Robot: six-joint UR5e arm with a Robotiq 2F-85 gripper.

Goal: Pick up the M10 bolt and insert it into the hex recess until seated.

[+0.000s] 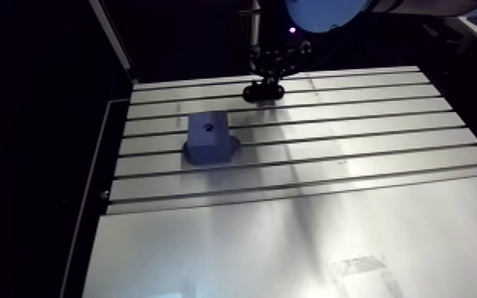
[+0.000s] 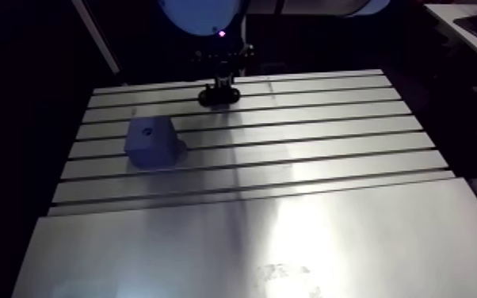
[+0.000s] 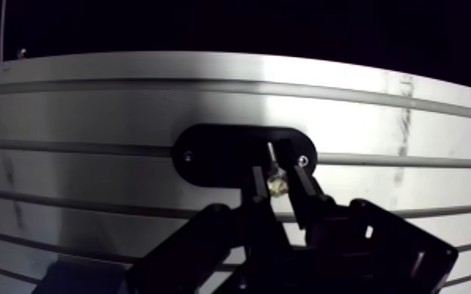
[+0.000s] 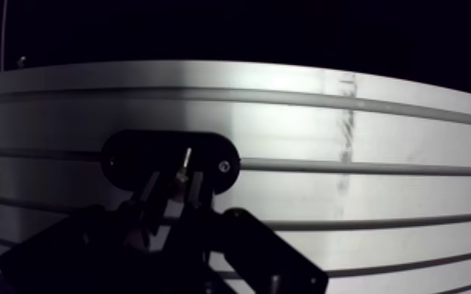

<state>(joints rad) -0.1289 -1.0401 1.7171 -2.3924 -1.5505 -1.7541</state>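
You see the M10 bolt (image 3: 275,184) nearly upright at the table's (image 3: 90,117) far end, its shank pointing down at the black oval holder (image 3: 215,152). Your gripper (image 3: 278,166) is narrowed to a slim gap, not yet pinching the bolt near its head (brassy, between the fingers). The blue block (image 1: 208,136) sits well apart.

No legible text — none anywhere
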